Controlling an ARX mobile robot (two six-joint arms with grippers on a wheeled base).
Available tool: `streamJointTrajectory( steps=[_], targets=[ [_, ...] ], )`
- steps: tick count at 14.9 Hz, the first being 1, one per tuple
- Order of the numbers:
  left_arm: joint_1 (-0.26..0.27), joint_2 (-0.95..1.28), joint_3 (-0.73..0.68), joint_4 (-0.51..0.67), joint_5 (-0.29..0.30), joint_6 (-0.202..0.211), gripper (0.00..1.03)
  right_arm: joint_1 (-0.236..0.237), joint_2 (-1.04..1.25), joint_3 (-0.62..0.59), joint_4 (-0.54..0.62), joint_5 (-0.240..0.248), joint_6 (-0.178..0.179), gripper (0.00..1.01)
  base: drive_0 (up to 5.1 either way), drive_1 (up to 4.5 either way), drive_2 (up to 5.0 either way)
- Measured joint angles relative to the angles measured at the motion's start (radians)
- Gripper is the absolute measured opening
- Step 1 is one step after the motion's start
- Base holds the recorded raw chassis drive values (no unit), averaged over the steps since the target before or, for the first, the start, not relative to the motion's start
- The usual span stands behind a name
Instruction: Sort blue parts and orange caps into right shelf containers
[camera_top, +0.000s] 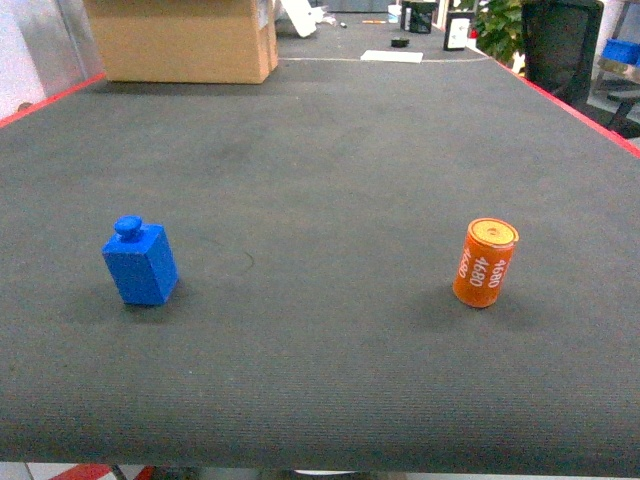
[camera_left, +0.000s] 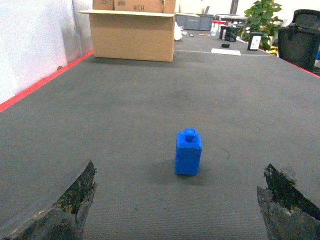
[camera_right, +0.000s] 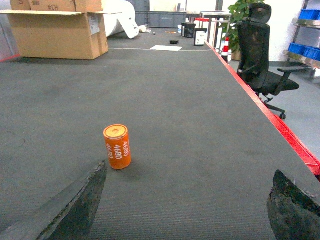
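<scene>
A wide dark grey mat-covered table (camera_top: 340, 150) with a red edge strip fills every view, and everything below is placed against the large open cardboard box (camera_top: 180, 38) standing at its far left end. To the right of that box, along the far edge, lie a white sheet of paper (camera_top: 392, 56) and some small dark items, with a leafy green plant (camera_top: 497, 28) further right. Further right again, off the table's red edge, stands a black office chair (camera_right: 261, 50), and behind it metal shelving holds blue bins (camera_right: 305, 50), seen only in part; I cannot tell their shape or ribbing from here.

Well in front of the box, on the near left of the table, the blue part (camera_top: 140, 262) stands upright: a square-bodied block with a round knob on top. The orange cap (camera_top: 485, 262), a short cylinder printed with white numerals, stands upright with a slight lean, well to the right of the blue part and nowhere near the box.

The left gripper (camera_left: 175, 210) hangs just short of the blue part, its two worn dark fingers (camera_left: 65, 205) spread wide with nothing between them. The right gripper (camera_right: 185, 210) is likewise wide apart and empty, the orange cap standing just beyond its left finger (camera_right: 75, 205)
</scene>
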Motion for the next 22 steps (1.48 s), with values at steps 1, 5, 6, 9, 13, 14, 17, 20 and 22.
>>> streamJointTrajectory(
  steps=[1, 5, 6, 9, 13, 14, 17, 20, 22],
  targets=[
    [0.000, 0.000, 0.000, 0.000, 0.000, 0.000, 0.98, 0.000, 0.000, 0.000, 0.000, 0.000, 0.000, 0.98, 0.0, 0.00, 0.0],
    [0.000, 0.000, 0.000, 0.000, 0.000, 0.000, 0.98, 0.000, 0.000, 0.000, 0.000, 0.000, 0.000, 0.98, 0.0, 0.00, 0.0],
    [0.000, 0.000, 0.000, 0.000, 0.000, 0.000, 0.98, 0.000, 0.000, 0.000, 0.000, 0.000, 0.000, 0.98, 0.0, 0.00, 0.0],
    [0.000, 0.000, 0.000, 0.000, 0.000, 0.000, 0.98, 0.000, 0.000, 0.000, 0.000, 0.000, 0.000, 0.98, 0.0, 0.00, 0.0],
    [0.000, 0.000, 0.000, 0.000, 0.000, 0.000, 0.98, 0.000, 0.000, 0.000, 0.000, 0.000, 0.000, 0.98, 0.0, 0.00, 0.0],
    [0.000, 0.000, 0.000, 0.000, 0.000, 0.000, 0.98, 0.000, 0.000, 0.000, 0.000, 0.000, 0.000, 0.98, 0.0, 0.00, 0.0],
    [0.000, 0.000, 0.000, 0.000, 0.000, 0.000, 0.98, 0.000, 0.000, 0.000, 0.000, 0.000, 0.000, 0.98, 0.0, 0.00, 0.0],
    [0.000, 0.000, 0.000, 0.000, 0.000, 0.000, 0.98, 0.000, 0.000, 0.000, 0.000, 0.000, 0.000, 0.98, 0.0, 0.00, 0.0],
    [0.000, 0.000, 0.000, 0.000, 0.000, 0.000, 0.98, 0.000, 0.000, 0.000, 0.000, 0.000, 0.000, 0.98, 0.0, 0.00, 0.0]
  ],
)
